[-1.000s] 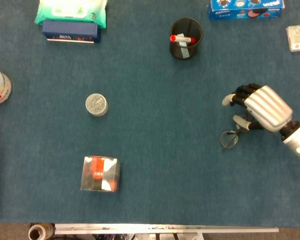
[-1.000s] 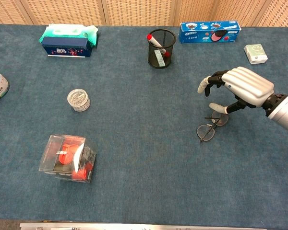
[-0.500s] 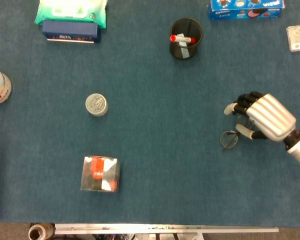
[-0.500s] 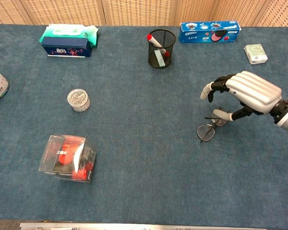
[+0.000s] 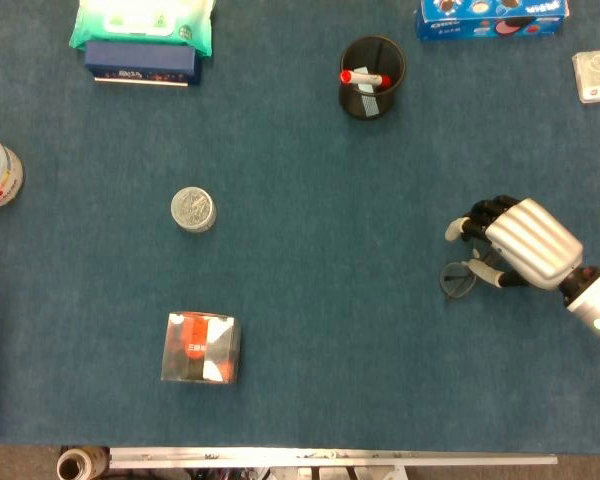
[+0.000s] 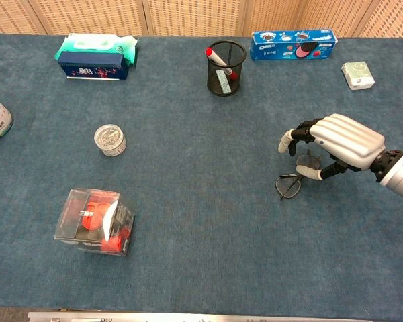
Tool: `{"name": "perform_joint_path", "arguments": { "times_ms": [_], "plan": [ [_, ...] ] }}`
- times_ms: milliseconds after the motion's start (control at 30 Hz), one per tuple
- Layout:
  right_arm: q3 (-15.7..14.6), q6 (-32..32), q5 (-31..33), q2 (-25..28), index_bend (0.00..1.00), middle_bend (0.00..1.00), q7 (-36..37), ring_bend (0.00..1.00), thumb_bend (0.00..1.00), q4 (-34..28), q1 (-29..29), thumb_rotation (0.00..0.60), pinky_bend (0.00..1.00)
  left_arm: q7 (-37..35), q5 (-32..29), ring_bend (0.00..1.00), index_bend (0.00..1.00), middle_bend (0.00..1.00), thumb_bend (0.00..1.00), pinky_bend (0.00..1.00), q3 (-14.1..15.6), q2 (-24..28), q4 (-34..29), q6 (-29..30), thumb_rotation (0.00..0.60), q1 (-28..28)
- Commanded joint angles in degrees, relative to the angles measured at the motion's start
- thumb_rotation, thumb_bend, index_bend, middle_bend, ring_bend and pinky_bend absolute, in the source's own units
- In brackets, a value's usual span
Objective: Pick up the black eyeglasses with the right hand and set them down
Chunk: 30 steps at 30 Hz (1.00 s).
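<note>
Right hand over the black wire-rimmed eyeglasses, well below and right of the black mesh pen cup

Head view: the silver-backed right hand point(image 5: 520, 243) arches over the black wire-rimmed eyeglasses point(image 5: 457, 279), which lie on the blue cloth table, well below and right of the black mesh pen cup point(image 5: 372, 77); one lens shows past the curled fingertips.
Chest view: fingers bend down around the frame; whether they grip it I cannot tell. The glasses look light, thin, easily bent; best pinched at the bridge or rim.
</note>
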Motion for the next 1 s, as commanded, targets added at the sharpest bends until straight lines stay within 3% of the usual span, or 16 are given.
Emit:
{"name": "perform_joint_path", "arguments": {
  "times_ms": [33, 633, 1000],
  "plan": [
    [-0.2, -0.6, 0.0, -0.9, 0.40, 0.49, 0.8, 0.35, 0.29, 1.3, 0.0, 0.600, 0.40, 0.0, 0.0, 0.30, 0.33, 0.33, 0.27, 0.40, 0.0, 0.0, 0.0, 0.0, 0.600, 0.0],
    [-0.7, -1.4, 0.1, -3.6, 0.40, 0.49, 3.8, 0.35, 0.29, 5.8, -0.1, 0.600, 0.40, -0.6, -0.2, 0.30, 0.33, 0.33, 0.27, 0.40, 0.0, -0.1, 0.4, -0.2, 0.600, 0.2],
    [2.8, 4.1, 3.3, 0.1, 0.40, 0.49, 1.1, 0.35, 0.29, 2.2, -2.7, 0.600, 0.40, -0.5, 0.1, 0.30, 0.33, 0.33, 0.27, 0.40, -0.2, -0.4, 0.7, -0.4, 0.600, -0.2]
  ]
}}
